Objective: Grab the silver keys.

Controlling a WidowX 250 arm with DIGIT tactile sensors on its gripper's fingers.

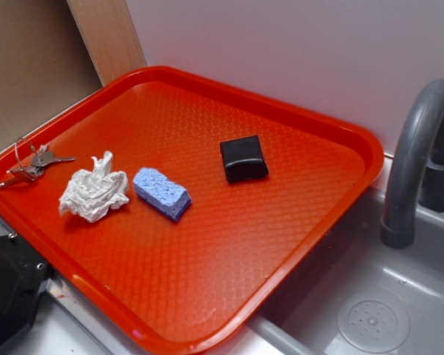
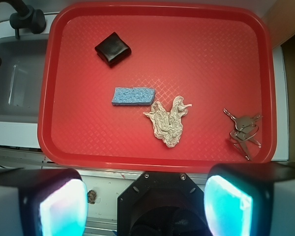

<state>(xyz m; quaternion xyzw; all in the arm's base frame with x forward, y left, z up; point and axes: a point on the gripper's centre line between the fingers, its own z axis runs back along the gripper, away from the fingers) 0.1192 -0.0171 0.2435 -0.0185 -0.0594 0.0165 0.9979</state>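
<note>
**Tool high above the tray, keys off to the right**

In the wrist view the tool (image 2: pixel 145 196) hangs nearest the lens, its two fingers (image 2: pixel 228 204) spread wide with nothing between them. It sits outside the tray's near rim, likely held high so the whole tray (image 2: pixel 64 152) shows at once.

Just past the rim, toward the tray's right edge, lie the keys (image 2: pixel 243 129): a few grey metal keys fanned out on a thin wire ring, flat on the red surface. They are beyond the right finger and clear of everything else, so the tool would need to go forward, right and down to reach them. How many keys there are is hard to tell; the bunch is small.

Left of them is a crumpled tissue (image 2: pixel 169 123), apart from the keys. A blue sponge (image 2: pixel 133 95) lies close beside the tissue, farther in. A black block (image 2: pixel 112 48) rests beyond that. At the far left stand a sink (image 2: pixel 14 83) and faucet (image 2: pixel 24 17).
</note>
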